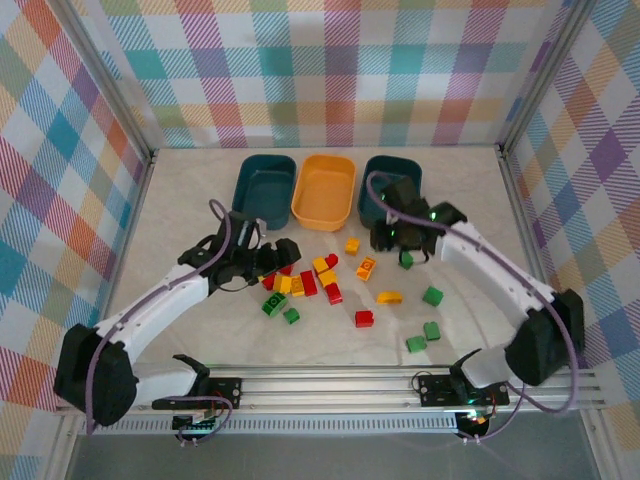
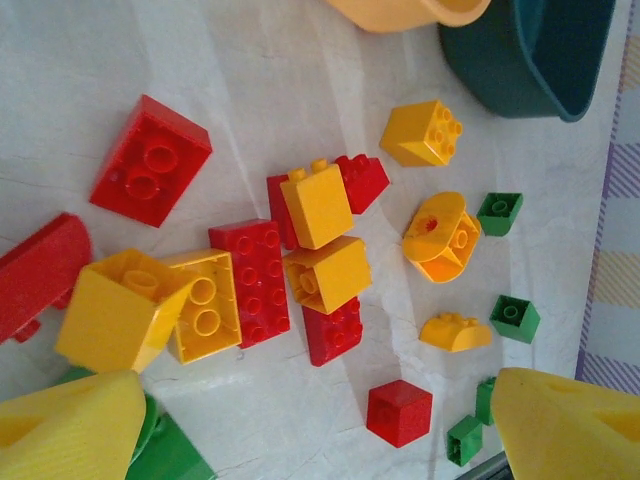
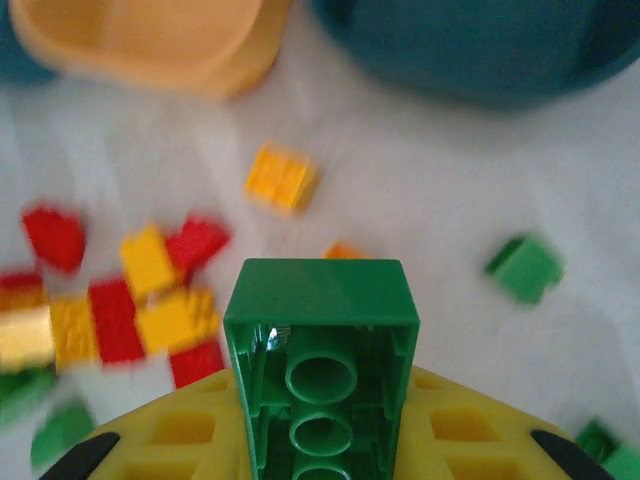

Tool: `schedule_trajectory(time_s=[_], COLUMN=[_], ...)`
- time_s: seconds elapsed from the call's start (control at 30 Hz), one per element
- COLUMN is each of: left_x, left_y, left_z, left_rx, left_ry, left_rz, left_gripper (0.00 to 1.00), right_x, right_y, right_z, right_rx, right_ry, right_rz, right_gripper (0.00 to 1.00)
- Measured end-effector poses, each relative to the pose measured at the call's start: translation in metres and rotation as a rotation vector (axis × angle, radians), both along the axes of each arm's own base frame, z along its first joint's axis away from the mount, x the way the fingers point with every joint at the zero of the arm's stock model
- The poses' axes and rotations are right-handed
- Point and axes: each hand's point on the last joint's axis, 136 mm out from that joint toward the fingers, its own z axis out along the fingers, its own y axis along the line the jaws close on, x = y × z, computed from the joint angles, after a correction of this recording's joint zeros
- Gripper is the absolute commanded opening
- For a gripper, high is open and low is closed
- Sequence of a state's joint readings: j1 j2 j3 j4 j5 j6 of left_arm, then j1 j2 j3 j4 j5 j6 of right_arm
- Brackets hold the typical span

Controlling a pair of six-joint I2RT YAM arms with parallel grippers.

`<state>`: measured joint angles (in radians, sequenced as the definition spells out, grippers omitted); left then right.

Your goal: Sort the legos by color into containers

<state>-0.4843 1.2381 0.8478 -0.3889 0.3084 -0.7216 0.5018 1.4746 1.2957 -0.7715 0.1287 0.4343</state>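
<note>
Right end effector [image 1: 397, 240] is pinching a green brick [image 3: 320, 300] between its yellow fingers [image 3: 170, 435]. The brick's hollow underside faces the wrist camera, and it is held above the desk [image 1: 470, 200], near the front of the right teal tub [image 1: 378, 168]. Three tubs sit in a row at the far side: left teal tub [image 1: 247, 185], orange tub [image 1: 303, 200] in the middle, and the right teal tub, partly covered by the right arm. Left end effector [image 2: 320, 430] is spread wide, gripping nothing, well above the left end of the red-yellow pile [image 1: 305, 280] mid-desk. In its wrist view the red and yellow bricks lie touching, some stacked, and a tilted yellow brick [image 2: 120, 315] sits close to the left finger. A single yellow brick [image 1: 352, 244] lies on the desk in front of the orange tub. A loose green [image 1: 406, 261] lies just beside the right end effector. A red cube [image 1: 364, 318] and a yellow arch [image 1: 389, 297] lie apart from the pile. Three greens [image 1: 431, 330] are scattered near-right, and two greens [image 1: 273, 304] lie near the left end effector.
</note>
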Motion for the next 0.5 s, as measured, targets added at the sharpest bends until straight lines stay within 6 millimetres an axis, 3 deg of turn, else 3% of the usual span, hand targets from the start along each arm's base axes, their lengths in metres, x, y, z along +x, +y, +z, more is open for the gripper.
schedule_trajectory(time_s=[0.1,0.2,0.3,0.43,0.5], left_x=[0.000,0.000,-0.003,-0.006,-0.007], left_y=[-0.010,-0.017,-0.021,-0.023,-0.022], left_z=[-0.003,0.000,0.001,0.006,0.011], left_rx=[-0.019,-0.038,-0.047,-0.059,-0.067], left_ry=[0.029,0.030,0.038,0.033,0.020], left_rz=[-0.015,-0.017,-0.024,-0.022,-0.021], left_gripper=[0.89,0.89,0.90,0.91,0.91], right_x=[0.062,0.116,0.154,0.173,0.177], right_y=[-0.012,-0.014,-0.009,-0.007,-0.006], right_z=[-0.014,-0.040,-0.068,-0.098,-0.098], right_rx=[0.008,0.006,0.005,-0.015,-0.021], right_ry=[0.003,0.027,0.062,0.110,0.121], right_rz=[-0.069,-0.093,-0.094,-0.083,-0.081], right_gripper=[0.10,0.10,0.10,0.21,0.37])
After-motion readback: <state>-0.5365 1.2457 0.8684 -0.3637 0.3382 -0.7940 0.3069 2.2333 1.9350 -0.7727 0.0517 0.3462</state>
